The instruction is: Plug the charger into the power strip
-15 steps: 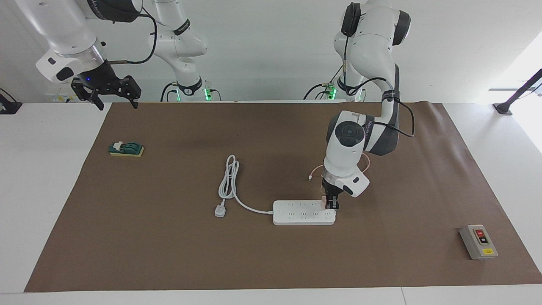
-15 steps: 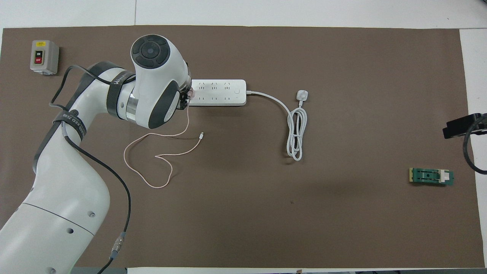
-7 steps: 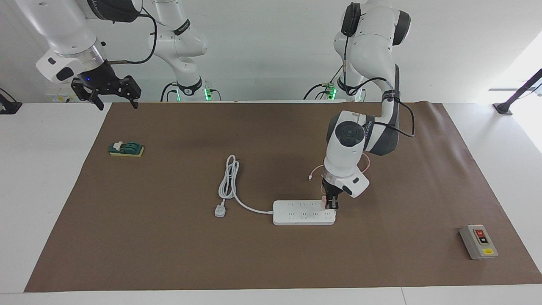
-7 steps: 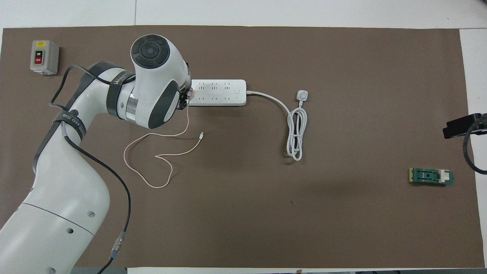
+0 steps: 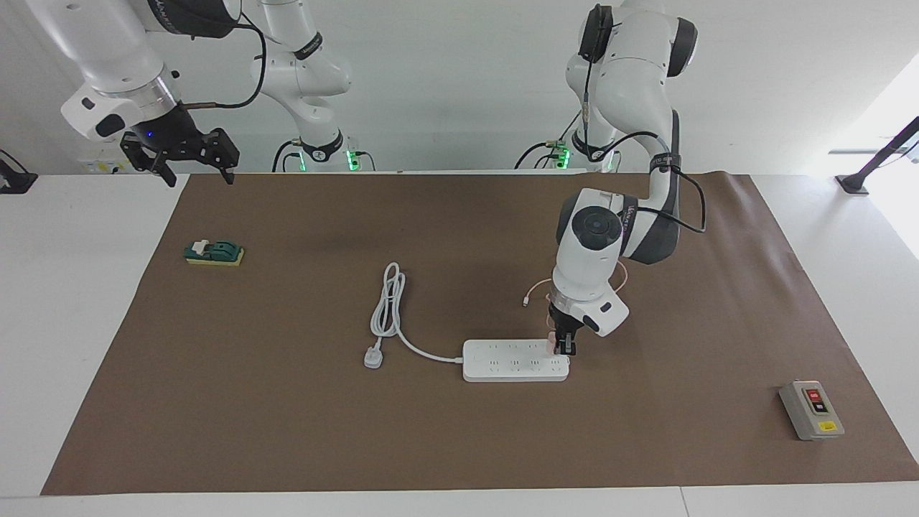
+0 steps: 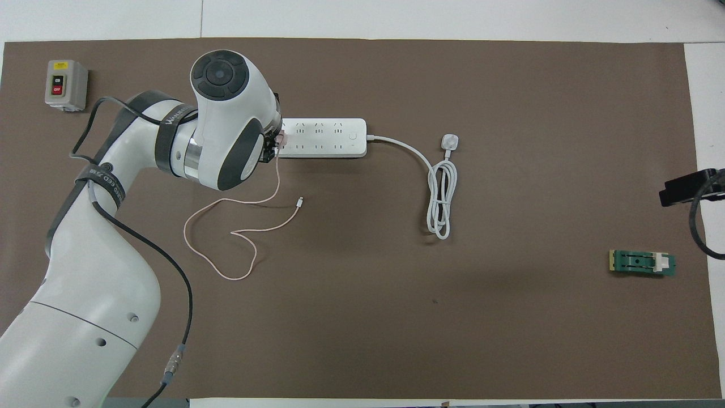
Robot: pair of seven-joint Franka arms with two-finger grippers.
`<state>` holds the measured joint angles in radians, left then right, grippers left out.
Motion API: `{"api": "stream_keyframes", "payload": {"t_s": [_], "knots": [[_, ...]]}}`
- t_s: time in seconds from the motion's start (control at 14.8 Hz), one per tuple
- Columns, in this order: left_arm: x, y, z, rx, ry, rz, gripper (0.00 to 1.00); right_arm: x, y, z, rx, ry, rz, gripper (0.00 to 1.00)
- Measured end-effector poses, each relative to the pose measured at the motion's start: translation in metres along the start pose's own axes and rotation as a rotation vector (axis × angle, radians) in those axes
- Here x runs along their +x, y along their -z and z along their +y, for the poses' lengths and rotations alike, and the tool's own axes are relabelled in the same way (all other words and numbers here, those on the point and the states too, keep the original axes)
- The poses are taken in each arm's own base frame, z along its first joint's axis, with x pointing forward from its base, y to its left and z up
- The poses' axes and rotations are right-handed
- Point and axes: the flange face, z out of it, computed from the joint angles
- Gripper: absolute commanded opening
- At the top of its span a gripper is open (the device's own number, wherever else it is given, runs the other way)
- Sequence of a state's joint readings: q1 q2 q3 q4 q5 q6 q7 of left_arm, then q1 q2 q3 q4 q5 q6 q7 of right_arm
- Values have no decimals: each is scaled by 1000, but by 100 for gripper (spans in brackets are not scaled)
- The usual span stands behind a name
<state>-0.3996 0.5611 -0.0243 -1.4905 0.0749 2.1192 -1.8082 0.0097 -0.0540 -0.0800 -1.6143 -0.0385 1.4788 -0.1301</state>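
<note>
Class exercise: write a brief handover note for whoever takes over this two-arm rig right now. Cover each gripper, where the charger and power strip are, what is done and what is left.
Left gripper: down at the power strip, at its end toward the left arm, shut on the charger.
Right gripper: open, raised over the table edge at the right arm's end, waiting.
Charger's cable lies looped on the mat, nearer the robots than the strip.
Done: charger brought to the strip's end sockets.
Left: whether it is fully seated cannot be told; press home if needed, release, withdraw.

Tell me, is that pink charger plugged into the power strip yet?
Cannot tell. The left gripper holds the charger down on the power strip, hiding its prongs.
</note>
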Motion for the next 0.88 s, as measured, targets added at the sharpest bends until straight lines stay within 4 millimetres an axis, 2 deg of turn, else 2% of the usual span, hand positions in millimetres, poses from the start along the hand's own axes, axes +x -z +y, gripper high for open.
{"api": "stream_keyframes", "payload": {"t_s": [0.88], "knots": [[1, 1, -11, 21, -19, 4, 0, 0, 0, 0, 0, 0, 0, 100]]}}
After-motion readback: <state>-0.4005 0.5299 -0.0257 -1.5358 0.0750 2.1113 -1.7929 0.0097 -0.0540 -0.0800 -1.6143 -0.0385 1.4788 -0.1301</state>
